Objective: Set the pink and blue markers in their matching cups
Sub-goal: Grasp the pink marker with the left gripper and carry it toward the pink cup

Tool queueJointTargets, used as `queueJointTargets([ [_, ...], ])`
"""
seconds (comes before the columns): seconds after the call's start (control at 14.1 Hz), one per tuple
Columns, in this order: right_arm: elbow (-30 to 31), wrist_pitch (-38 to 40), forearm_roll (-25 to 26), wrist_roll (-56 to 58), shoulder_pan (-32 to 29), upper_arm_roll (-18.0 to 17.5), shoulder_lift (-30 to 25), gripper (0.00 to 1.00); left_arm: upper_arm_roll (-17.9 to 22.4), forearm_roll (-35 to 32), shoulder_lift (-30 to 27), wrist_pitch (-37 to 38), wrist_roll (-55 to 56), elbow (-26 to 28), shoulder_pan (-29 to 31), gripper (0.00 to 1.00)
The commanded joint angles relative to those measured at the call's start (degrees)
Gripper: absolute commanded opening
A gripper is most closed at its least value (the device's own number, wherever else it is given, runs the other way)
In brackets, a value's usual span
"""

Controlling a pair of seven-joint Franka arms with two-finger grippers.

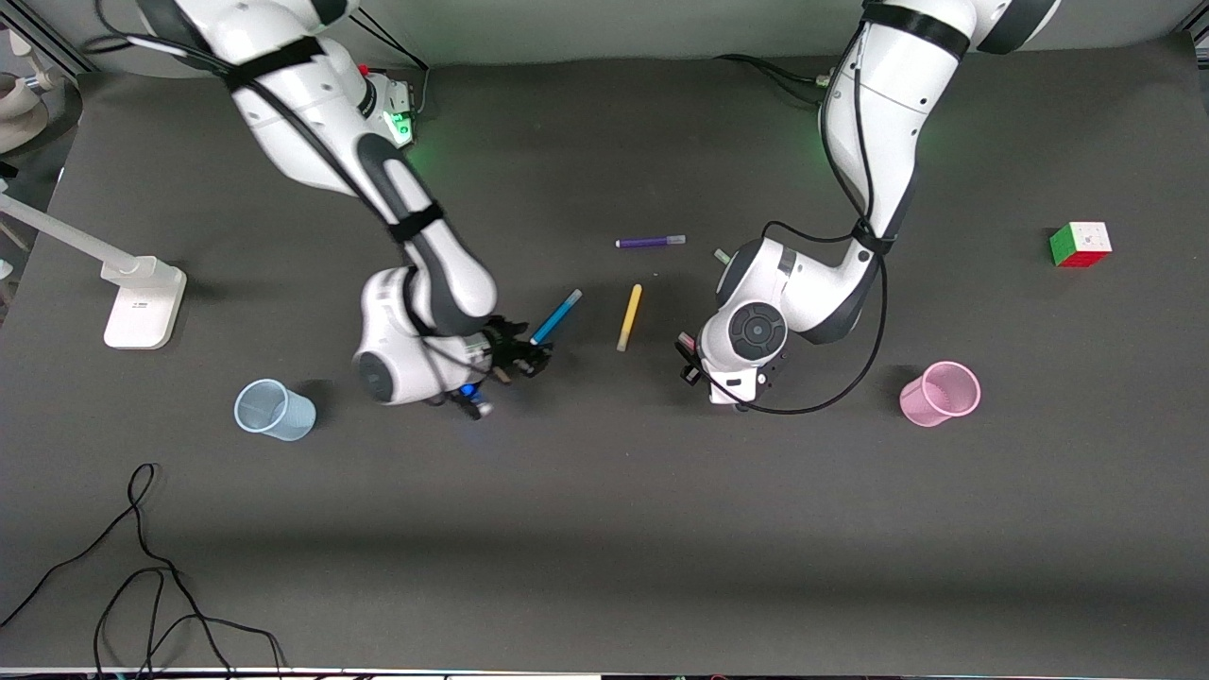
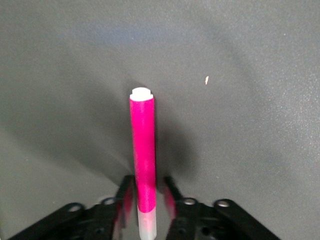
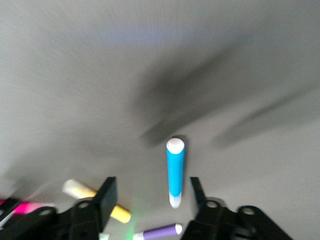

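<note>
Left claw (image 2: 145, 200) closes around the pink marker (image 2: 142, 150), right claw (image 3: 150, 192) hangs released around the blue marker (image 3: 175, 172); both cups (image 1: 274, 409) stand empty.

dark table (image 1: 604, 529), blue cup (image 1: 274, 410), pink cup (image 1: 940, 393), yellow marker (image 1: 629, 317), purple marker (image 1: 650, 242), cube (image 1: 1080, 245)

Front view: high, facing both arm bases, whole table (image 1: 604, 529). Wrist views: close, looking down past own fingers. Yellow marker (image 1: 629, 317) shared by front and right wrist (image 3: 95, 199).
</note>
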State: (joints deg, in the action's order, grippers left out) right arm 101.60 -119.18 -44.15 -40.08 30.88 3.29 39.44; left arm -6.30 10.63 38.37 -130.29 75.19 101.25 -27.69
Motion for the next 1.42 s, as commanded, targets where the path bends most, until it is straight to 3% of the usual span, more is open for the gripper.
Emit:
queueJointTargets([
  [0.0, 1.57, -1.93, -2.61, -0.70, 1.90, 0.58, 0.46, 1.00, 0.50, 0.54, -0.14, -0.23, 1.19, 0.53, -0.87, 0.00],
  [0.28, 2.81, -1.94, -2.08, 0.09, 1.55, 0.84, 0.11, 1.00, 0.93, 0.45, -2.33, 4.06, 0.05, -0.78, 0.53, 0.00],
  [0.5, 2.81, -1.94, -1.73, 0.09, 1.38, 1.11, -0.15, 0.96, 0.06, 1.67, -3.21, 22.20, -5.02, -11.12, 8.86, 0.00],
  [0.57, 2.81, -1.94, -1.73, 0.09, 1.46, 1.37, -0.24, 0.88, 0.15, 4.38, -3.21, 29.06, -8.53, -15.07, 12.36, 0.00],
  [0.78, 2.81, -1.85, -1.73, 0.18, 1.47, 2.16, -0.33, 0.51, 0.15, 11.59, -2.51, 44.02, -22.58, -22.91, 25.36, 0.00],
  [1.06, 2.72, -1.94, -1.64, 0.18, 1.64, 2.60, -0.33, 0.07, 0.06, 16.26, -2.51, 54.33, -34.47, -24.08, 37.07, 0.00],
  [1.13, 2.72, -1.94, -1.64, 0.18, 1.64, 2.60, -0.33, 0.00, 0.15, 18.10, -2.25, 56.09, -37.80, -23.99, 39.53, 0.00],
  [1.35, 2.63, -1.32, -1.64, -0.35, 1.73, 3.82, -1.73, 0.00, 0.15, 22.14, 1.26, 58.48, -43.09, -23.90, 45.87, 0.00],
])
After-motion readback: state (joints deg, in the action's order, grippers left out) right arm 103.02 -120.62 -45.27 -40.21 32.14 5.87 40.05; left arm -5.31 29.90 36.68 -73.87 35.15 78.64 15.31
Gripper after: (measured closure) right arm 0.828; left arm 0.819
